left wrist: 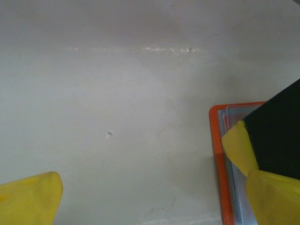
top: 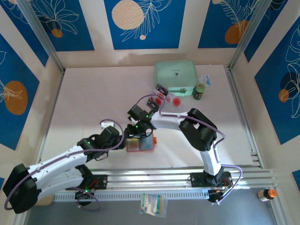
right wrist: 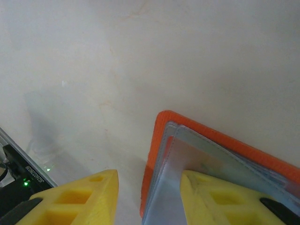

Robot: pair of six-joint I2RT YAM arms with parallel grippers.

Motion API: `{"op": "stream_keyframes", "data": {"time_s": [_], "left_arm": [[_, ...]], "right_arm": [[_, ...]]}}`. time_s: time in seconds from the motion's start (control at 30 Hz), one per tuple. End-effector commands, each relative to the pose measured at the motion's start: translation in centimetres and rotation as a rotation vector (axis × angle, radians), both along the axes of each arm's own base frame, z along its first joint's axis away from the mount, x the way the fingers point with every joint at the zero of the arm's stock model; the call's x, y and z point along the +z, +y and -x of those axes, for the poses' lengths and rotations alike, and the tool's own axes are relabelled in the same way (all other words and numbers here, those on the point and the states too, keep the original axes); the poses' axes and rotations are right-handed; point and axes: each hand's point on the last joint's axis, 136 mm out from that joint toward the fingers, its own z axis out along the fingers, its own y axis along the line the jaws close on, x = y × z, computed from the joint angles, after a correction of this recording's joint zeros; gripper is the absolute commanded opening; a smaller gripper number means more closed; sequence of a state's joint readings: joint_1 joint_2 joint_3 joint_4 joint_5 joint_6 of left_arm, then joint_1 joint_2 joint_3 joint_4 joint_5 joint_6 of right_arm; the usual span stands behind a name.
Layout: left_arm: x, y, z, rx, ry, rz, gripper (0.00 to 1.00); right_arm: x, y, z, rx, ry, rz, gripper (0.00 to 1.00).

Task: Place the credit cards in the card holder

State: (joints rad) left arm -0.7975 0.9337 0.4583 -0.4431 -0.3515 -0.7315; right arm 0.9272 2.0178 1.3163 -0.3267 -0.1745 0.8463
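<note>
Holder: the holder (top: 140, 145) lies open on the tabletop (top: 93, 93), at the middle of its near edge, sleeves (right wrist: 197, 159) facing up.
Left hand: the left hand (left wrist: 151, 199) has its fingers apart, one over the holder's left edge; nothing is clamped.
Right hand: the right hand (right wrist: 149, 199) is also apart, with one finger on a sleeve.
Cards: the cards (top: 168, 99) are toward the far right, well apart from the holder.
Handling: I judge the cards thin, stiff and slippery, so I would pinch one by its edge. The sleeves seem soft.

Orange card holder (top: 140, 146) lies open, sleeves up, nr front edge; red-dot credit cards (top: 175, 100) further back.
</note>
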Motion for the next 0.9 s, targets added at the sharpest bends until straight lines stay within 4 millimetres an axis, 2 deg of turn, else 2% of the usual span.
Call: {"op": "stream_keyframes", "data": {"time_s": [0.0, 0.37, 0.87], "left_arm": [[0.1, -1.6, -0.2, -0.053, 0.010, 0.043, 1.00], [0.3, -2.5, -0.5, -0.066, 0.009, 0.071, 1.00], [0.4, -5.0, -1.8, -0.098, 0.028, 0.105, 1.00]], "right_arm": [[2.3, 1.4, -0.1, 0.006, -0.008, -0.087, 0.42], [5.3, 0.3, -1.7, -0.045, -0.047, -0.153, 0.42], [6.2, -3.3, -3.4, -0.118, -0.055, -0.172, 0.42]]}}
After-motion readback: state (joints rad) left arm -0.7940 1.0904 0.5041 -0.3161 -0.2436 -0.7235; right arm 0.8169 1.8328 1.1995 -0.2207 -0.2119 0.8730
